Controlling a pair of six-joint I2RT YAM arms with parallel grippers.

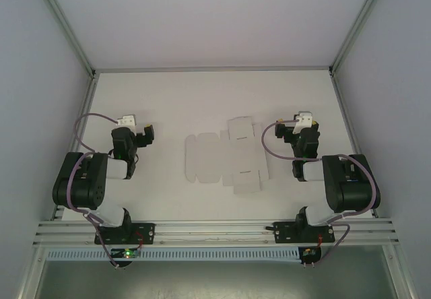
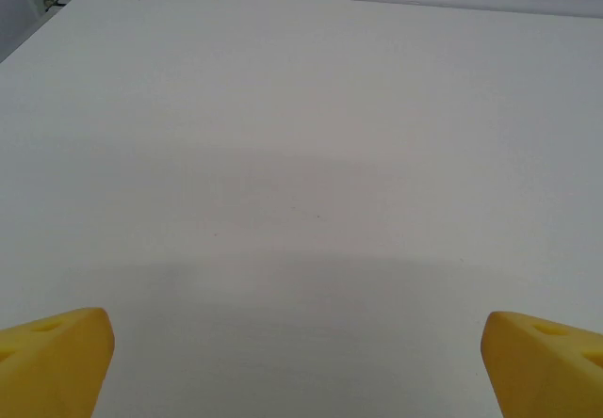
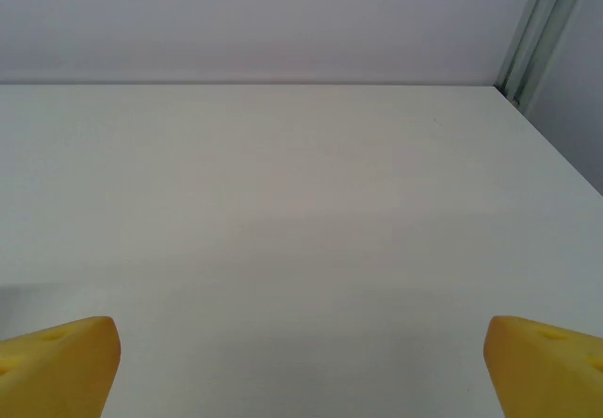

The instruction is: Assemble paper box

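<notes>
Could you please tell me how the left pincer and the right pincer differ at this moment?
The left pincer sits to the left of the flat, unfolded paper box, while the right pincer sits to its right. In the top view, the right pincer is nearer the paper box's edge than the left pincer is. Both are alike in being wide open, holding nothing, and not touching the paper box.

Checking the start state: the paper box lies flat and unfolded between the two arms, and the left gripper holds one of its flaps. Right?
Not quite. In the top external view the left gripper holds nothing: it stands open, well left of the paper box, not touching it. The box does lie flat and unfolded between the arms.
</notes>
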